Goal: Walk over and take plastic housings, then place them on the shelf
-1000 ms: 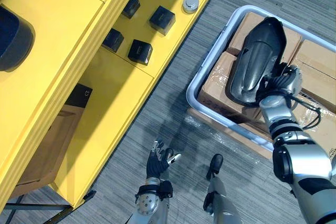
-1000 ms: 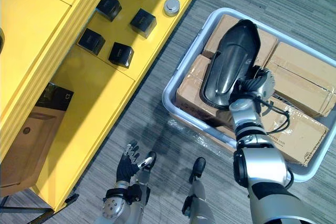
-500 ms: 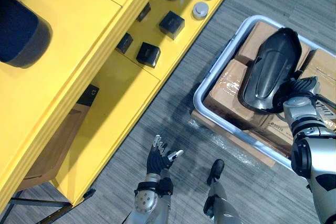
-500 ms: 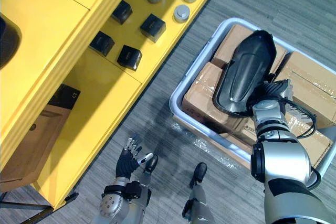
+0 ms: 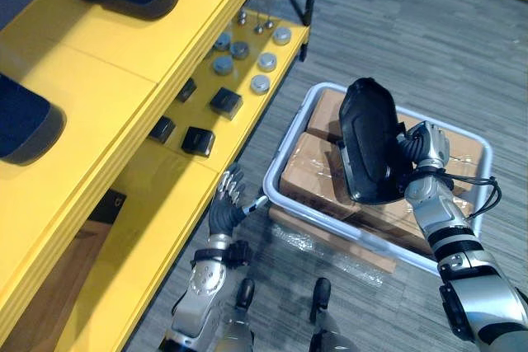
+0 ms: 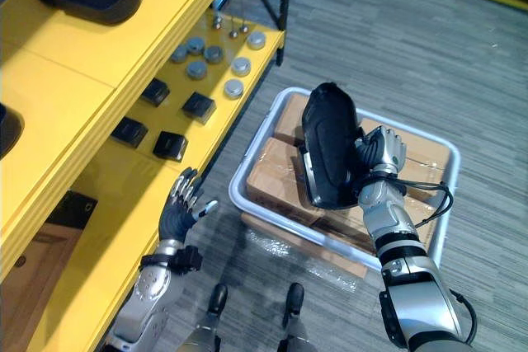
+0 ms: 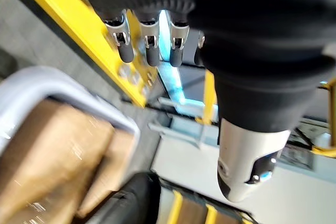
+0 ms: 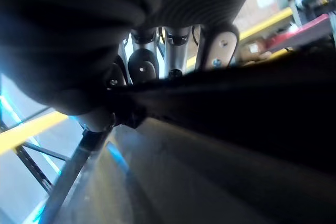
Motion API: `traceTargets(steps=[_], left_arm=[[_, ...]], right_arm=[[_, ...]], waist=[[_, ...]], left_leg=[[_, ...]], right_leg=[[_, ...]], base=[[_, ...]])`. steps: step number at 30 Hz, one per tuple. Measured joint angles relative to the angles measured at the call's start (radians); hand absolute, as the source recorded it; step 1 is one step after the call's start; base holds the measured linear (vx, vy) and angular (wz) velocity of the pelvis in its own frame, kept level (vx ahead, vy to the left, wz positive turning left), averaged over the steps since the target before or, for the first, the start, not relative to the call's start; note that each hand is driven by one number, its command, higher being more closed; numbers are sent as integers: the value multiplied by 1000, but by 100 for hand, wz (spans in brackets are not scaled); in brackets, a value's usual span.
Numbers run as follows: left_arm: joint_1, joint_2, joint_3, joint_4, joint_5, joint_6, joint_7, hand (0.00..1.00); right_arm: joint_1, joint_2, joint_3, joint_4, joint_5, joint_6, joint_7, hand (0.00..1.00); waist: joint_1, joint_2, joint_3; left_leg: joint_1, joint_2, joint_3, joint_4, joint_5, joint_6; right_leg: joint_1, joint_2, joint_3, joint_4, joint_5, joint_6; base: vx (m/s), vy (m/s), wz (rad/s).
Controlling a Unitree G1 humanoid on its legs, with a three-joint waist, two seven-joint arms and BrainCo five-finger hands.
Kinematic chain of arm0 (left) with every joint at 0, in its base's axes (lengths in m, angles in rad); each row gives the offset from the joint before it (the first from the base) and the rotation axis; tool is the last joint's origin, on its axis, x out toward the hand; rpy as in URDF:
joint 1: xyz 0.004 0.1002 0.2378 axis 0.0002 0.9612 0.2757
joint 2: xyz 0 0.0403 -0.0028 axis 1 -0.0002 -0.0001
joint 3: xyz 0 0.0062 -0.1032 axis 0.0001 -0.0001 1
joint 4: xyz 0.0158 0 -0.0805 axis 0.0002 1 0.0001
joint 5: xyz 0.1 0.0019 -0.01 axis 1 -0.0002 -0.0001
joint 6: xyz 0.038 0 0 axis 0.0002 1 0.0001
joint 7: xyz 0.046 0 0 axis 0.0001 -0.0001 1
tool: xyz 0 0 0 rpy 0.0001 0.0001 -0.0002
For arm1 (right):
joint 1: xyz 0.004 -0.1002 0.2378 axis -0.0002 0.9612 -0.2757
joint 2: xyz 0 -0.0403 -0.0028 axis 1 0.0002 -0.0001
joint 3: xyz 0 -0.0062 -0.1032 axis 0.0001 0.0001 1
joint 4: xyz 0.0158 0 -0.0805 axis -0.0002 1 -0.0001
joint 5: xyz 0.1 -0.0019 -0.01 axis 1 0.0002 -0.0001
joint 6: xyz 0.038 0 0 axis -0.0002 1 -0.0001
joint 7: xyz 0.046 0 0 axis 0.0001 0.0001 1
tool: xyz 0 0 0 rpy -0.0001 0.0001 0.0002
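Centre frame, the black plastic housing (image 5: 367, 142) you grip in the right hand (image 5: 425, 146) looks smooth, with a dull sheen across its curved shell. The hand's silver fingers read as metal, and its dark ribbed cover is matt. The left hand (image 5: 223, 210), lower centre, has the same finish. Your pale grey tote (image 5: 286, 142) is smooth moulded plastic, packed with brown cardboard boxes (image 5: 309, 177) whose tape and wrap glint. At left, the yellow shelf (image 5: 124, 47) shows a smooth painted surface with a soft gloss. Round discs (image 5: 266, 61) on its lower level look like bright metal, beside matt black blocks (image 5: 225, 101). The grey floor (image 5: 396, 22) has a fine, streaked, rough-looking weave.
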Motion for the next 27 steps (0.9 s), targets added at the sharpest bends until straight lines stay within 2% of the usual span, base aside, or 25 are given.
traceTargets(steps=[1,7,11,14,15,17,21,24,27], left_arm=[[-17,-1,-2,13,-12,2,0,0],[-73,1,-50,133,-140,5,-11,0],[-133,29,-116,262,-277,47,-20,0],[-167,31,-148,300,-317,64,-26,0],[-198,32,-174,326,-334,71,-29,0],[-218,31,-185,344,-343,75,-29,0],[-265,22,-220,398,-357,98,-28,0],[-277,20,-245,398,-401,100,-21,0],[-281,0,-257,378,-497,98,-16,0]], right_arm=[[12,8,1,-27,-2,-1,9,100],[79,10,33,-156,-37,-7,17,100],[105,31,90,-320,-61,-18,19,100],[130,59,96,-402,-79,-27,18,100],[158,71,101,-457,-80,-34,17,100],[168,73,118,-486,-81,-34,15,100],[209,138,136,-575,-82,-38,10,100],[232,160,167,-614,-82,-38,0,100],[281,191,224,-653,-81,-52,-4,100]], waist=[[-11,-4,-14],[-12,-11,-70],[-25,-19,-98],[-31,-29,-128],[-32,-41,-154],[-34,-47,-165],[-41,-53,-205],[-43,-53,-221],[-42,-53,-233]], left_leg=[[6,2,8,-3,0,0],[36,11,28,-23,-3,-4],[77,18,38,-52,2,-5],[100,21,43,-68,4,-5],[113,23,46,-73,4,-5],[129,23,47,-78,4,-5],[167,24,57,-92,3,-5],[174,26,59,-93,3,-5],[189,28,56,-96,3,-5]], right_leg=[[1,1,6,0,0,0],[12,10,24,-1,-2,-2],[32,16,31,-1,-7,-4],[46,18,33,-2,-9,-7],[56,18,35,-2,-12,-10],[68,18,36,-2,-14,-12],[95,17,47,-2,-18,-11],[101,17,46,-6,-20,-11],[116,19,45,-7,-26,-10]], base=[[6,-27,-18],[-8,-21,-10],[6,-13,-7],[35,3,-4],[43,11,-5],[33,15,-5],[8,16,-6],[-43,6,0],[-23,0,1]])
